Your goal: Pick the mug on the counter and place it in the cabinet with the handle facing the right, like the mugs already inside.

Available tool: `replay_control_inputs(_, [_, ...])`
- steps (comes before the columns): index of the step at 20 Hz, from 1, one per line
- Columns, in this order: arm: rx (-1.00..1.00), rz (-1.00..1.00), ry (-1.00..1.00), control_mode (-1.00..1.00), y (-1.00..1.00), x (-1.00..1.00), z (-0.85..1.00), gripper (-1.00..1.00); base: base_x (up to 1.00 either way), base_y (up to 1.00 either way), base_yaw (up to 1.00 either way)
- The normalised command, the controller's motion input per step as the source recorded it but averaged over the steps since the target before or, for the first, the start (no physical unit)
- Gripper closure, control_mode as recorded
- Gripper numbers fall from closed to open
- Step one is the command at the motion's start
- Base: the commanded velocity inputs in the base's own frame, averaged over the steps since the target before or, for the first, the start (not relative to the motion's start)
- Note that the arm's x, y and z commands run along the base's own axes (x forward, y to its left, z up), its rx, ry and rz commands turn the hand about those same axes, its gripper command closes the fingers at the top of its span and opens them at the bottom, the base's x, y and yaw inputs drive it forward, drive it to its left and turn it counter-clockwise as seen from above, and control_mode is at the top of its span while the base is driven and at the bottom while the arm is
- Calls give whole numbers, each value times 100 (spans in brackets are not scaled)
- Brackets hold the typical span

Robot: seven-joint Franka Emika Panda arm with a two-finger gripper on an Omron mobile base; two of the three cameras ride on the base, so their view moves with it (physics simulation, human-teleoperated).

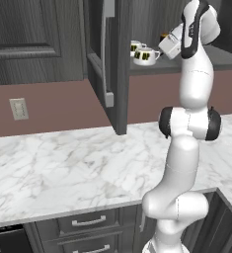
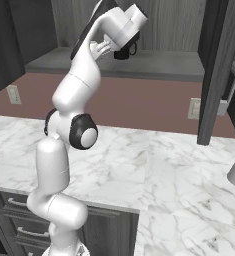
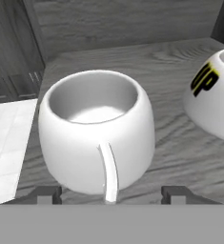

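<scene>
Hand view: the white mug stands upright on the cabinet shelf directly ahead of the claw, handle toward it, between spread fingertips; another mug stands alongside.

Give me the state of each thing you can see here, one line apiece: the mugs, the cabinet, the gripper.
the mug: upright on the cabinet shelf, between the open fingertips, handle toward the hand camera.
second white mug: upright on the same shelf, apart from the first, dark and yellow print showing.
the cabinet: door open, mugs visible inside.
gripper: open, a fingertip on either side of the mug.
the counter: bare marble.
</scene>
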Motion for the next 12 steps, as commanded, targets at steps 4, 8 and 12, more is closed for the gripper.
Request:
replay_control_inputs(4, [0,1,0,-100,-1,0,0,-100,0,0,0])
replay_control_inputs(8, [-1,0,0,-100,-25,7,1,-100,0,0,0])
replay_control_inputs(12, [-1,0,0,-100,-26,2,1,-100,0,0,0])
